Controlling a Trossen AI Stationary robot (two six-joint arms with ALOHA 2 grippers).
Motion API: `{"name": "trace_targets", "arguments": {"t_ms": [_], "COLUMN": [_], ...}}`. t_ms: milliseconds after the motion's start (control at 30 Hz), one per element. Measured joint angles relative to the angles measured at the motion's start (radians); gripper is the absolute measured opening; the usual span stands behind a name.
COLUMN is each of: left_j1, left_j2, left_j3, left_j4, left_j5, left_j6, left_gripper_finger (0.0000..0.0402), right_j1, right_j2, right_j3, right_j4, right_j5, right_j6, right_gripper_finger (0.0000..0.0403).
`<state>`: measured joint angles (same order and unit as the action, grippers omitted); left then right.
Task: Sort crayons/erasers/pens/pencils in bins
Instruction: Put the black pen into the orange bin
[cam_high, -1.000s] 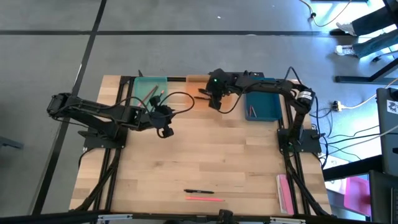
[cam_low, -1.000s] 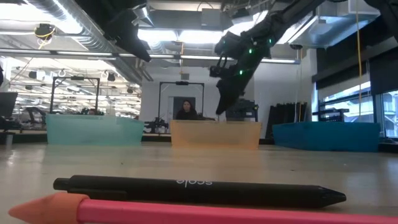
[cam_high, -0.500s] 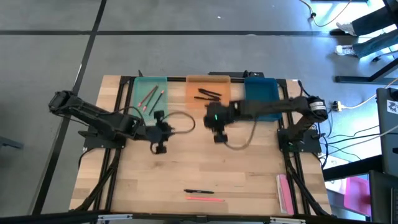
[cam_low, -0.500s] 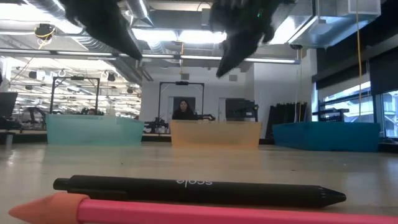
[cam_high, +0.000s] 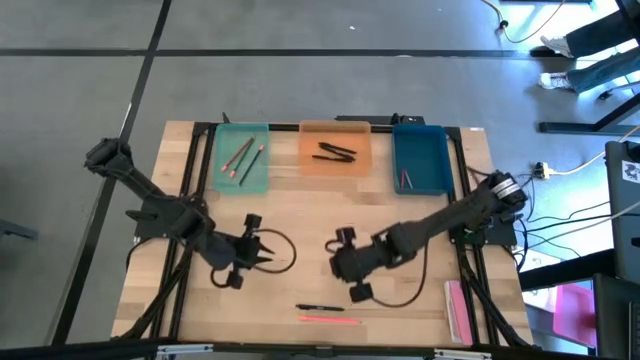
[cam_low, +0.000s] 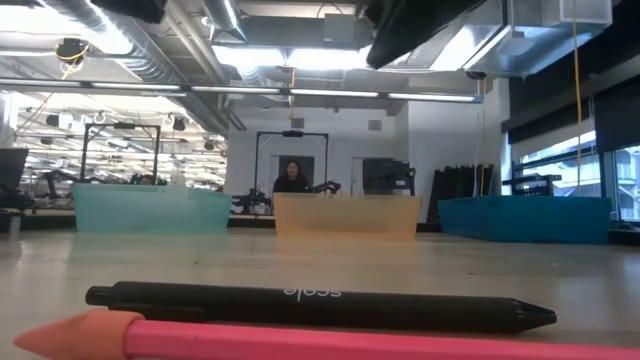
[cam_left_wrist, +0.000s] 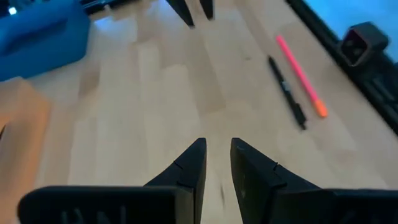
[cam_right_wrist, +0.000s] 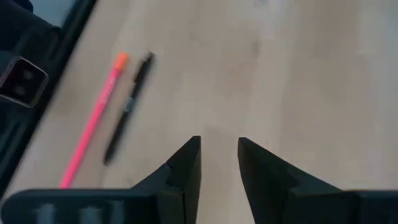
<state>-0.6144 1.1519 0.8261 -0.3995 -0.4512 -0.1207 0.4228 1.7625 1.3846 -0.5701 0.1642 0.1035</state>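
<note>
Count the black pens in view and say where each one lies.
3. Two pens lie crossed in the orange bin. One pen lies on the table near the front edge, beside the pink pencil. More may be hidden elsewhere.

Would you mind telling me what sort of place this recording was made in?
Probably an open-plan robotics lab or workshop: exposed ceiling ducts, other metal test rigs behind, and a person seated beyond the wooden table.

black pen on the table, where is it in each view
High view: the black pen lies near the table's front edge, just behind the pink pencil.
Low view: black pen up close, pink pencil before it.
Left wrist view: black pen beside the pink pencil.
Right wrist view: black pen beside the pink pencil.
Shared landmark: the pink pencil.
</note>
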Motion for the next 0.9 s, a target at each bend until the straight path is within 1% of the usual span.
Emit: {"name": "trace_targets", "arguments": {"t_ms": [167, 367, 533, 667, 900], "left_j1": [-0.056, -0.101, -0.123, -0.134, -0.136], "left_j2": [0.000, 0.000, 0.000, 0.000, 0.000], "left_j3": [0.000, 0.000, 0.000, 0.000, 0.000], "left_j4": [0.021, 0.026, 0.027, 0.028, 0.029], "left_j5": [-0.004, -0.005, -0.009, -0.009, -0.009], "left_j6": [-0.001, -0.001, -0.003, -0.004, -0.004], "left_gripper_finger": [0.0065, 0.0065, 0.0065, 0.0065, 0.0065], "right_j1": [0.066, 0.114, 0.148, 0.170, 0.175], "right_j2": [0.095, 0.187, 0.249, 0.288, 0.362], "right_j3": [0.000, 0.000, 0.000, 0.000, 0.000], "right_j4": [0.137, 0.235, 0.367, 0.391, 0.416], "right_j5": [0.000, 0.000, -0.035, -0.034, -0.026], "right_j6": [0.012, 0.079, 0.108, 0.121, 0.131], "right_gripper_finger": [0.0110, 0.0110, 0.0110, 0.0110, 0.0110]}}
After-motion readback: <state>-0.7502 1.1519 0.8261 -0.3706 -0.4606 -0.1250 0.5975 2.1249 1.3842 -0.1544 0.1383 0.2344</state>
